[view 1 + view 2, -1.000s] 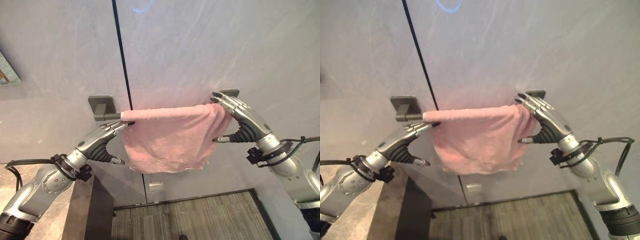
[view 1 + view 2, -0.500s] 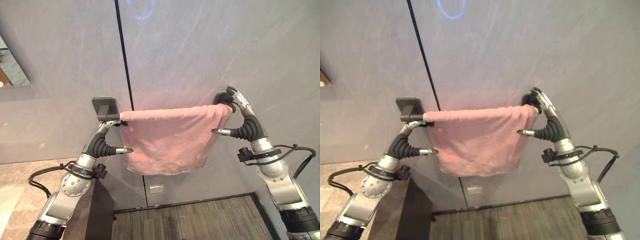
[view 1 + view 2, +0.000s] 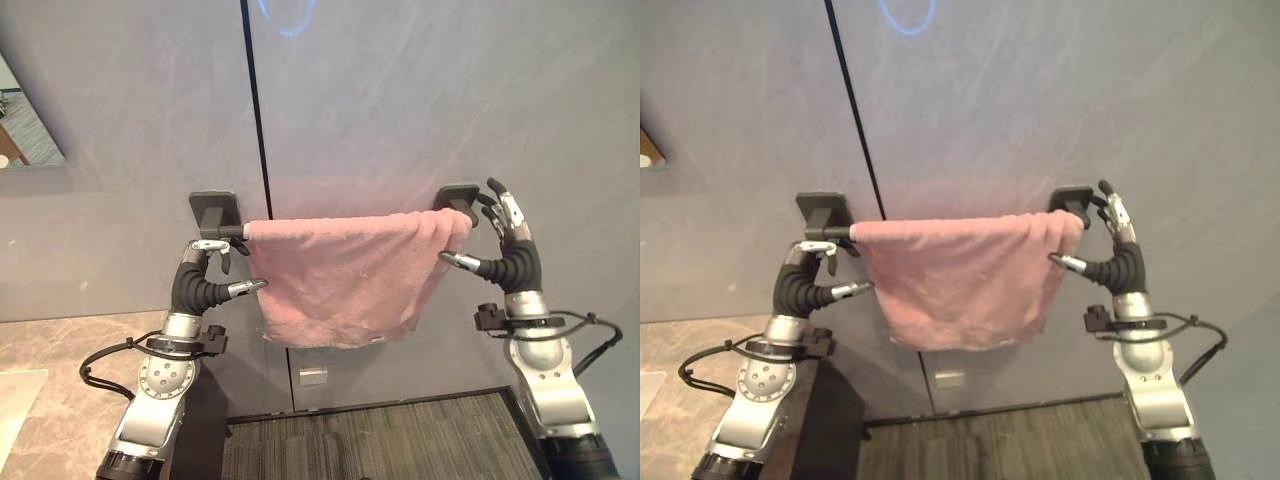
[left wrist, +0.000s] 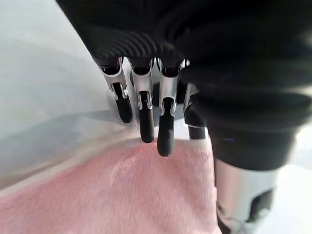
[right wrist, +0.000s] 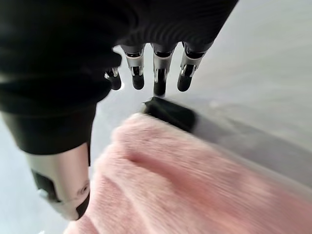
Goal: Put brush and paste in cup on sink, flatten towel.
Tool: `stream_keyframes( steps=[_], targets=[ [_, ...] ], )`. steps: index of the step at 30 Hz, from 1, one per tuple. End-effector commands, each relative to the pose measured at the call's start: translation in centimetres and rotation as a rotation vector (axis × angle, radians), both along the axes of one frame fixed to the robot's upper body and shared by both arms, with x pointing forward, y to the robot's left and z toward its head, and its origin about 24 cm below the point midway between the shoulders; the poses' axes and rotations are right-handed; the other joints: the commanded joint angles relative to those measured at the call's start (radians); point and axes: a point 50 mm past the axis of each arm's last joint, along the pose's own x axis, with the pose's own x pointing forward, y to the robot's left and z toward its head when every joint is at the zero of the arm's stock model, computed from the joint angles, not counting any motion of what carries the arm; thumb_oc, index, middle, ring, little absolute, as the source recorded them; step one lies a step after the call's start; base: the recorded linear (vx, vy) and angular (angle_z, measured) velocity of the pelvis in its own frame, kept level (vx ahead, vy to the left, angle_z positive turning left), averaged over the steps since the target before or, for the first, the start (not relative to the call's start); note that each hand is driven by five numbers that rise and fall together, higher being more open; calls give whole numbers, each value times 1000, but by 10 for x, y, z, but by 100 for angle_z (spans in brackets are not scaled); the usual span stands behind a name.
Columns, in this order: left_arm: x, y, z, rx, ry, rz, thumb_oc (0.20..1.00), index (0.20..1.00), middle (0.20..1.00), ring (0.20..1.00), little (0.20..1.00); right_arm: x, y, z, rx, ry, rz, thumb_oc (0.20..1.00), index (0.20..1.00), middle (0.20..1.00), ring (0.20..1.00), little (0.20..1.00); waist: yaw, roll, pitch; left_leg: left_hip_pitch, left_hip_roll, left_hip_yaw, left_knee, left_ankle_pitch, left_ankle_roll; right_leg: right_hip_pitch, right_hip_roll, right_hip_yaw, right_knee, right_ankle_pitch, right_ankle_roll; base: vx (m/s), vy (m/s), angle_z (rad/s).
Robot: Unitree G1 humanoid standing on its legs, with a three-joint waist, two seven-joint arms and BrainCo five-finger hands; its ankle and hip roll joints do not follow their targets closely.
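With the pink towel draped over its rail and both the left hand and right hand open beside its ends, towel-flattening looks in hand; next, smooth the bunched right edge.

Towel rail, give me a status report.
Left hand and right hand open, off the cloth. Pink towel spread along the rail. Nothing in the way.
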Motion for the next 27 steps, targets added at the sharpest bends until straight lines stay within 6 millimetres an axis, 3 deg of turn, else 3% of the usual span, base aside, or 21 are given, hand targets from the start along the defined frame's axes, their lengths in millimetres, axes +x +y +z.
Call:
stream_keyframes(
  steps=[1, 10, 14, 18, 20, 22, 27],
  targets=[
    [-2, 19, 25, -92, -135, 62, 1000, 1000, 1000, 1000, 1000, -9, -11, 16, 120, -113, -24, 1000, 1000, 1000, 1000, 1000, -16, -24, -50, -8, 1, -18, 4, 37, 5, 41, 9, 10, 55, -78, -9, 0, 0, 0],
    [-16, 32, 6, -261, -83, 131, 1000, 1000, 1000, 1000, 1000, -30, -29, -21, 331, -13, -111, 1000, 1000, 1000, 1000, 1000, -19, -26, -33, -12, 1, -21, 2, 28, 7, 42, 6, 6, 42, -74, -3, 0, 0, 0],
    [-17, 30, -29, -340, 78, 126, 1000, 1000, 1000, 1000, 1000, -35, -31, -43, 350, 87, -141, 1000, 1000, 1000, 1000, 1000, -18, -29, -20, -10, 0, -21, 2, 27, 11, 45, 2, 6, 36, -70, 0, 8, 3, 0],
    [-18, 29, -49, -339, 179, 123, 1000, 1000, 1000, 1000, 1000, -37, -33, -56, 335, 155, -160, 1000, 1000, 1000, 1000, 1000, -17, -30, -14, -14, -1, -21, 2, 29, 12, 42, 0, 4, 35, -67, 3, 0, 0, 0],
    [-21, 26, -72, -340, 294, 118, 1000, 1000, 1000, 1000, 1000, -39, -33, -71, 335, 232, -171, 1000, 1000, 1000, 1000, 1000, -15, -32, -7, -17, -2, -21, 2, 32, 14, 40, -1, 4, 33, -63, 7, 0, 0, 0],
    [-21, 26, -79, -325, 330, 119, 1000, 1000, 1000, 1000, 1000, -40, -32, -79, 336, 269, -177, 1000, 1000, 1000, 1000, 1000, -15, -32, -5, -19, -2, -22, 2, 33, 14, 38, -2, 4, 32, -60, 8, 0, 0, 0],
    [-31, 23, -125, -251, 573, 120, 1000, 1000, 1000, 1000, 1000, -45, -30, -118, 334, 467, -177, 1000, 1000, 1000, 1000, 1000, -14, -33, 3, -31, -1, -21, 2, 40, 11, 28, -5, 4, 26, -49, 15, 0, 0, 0]
  ],
)
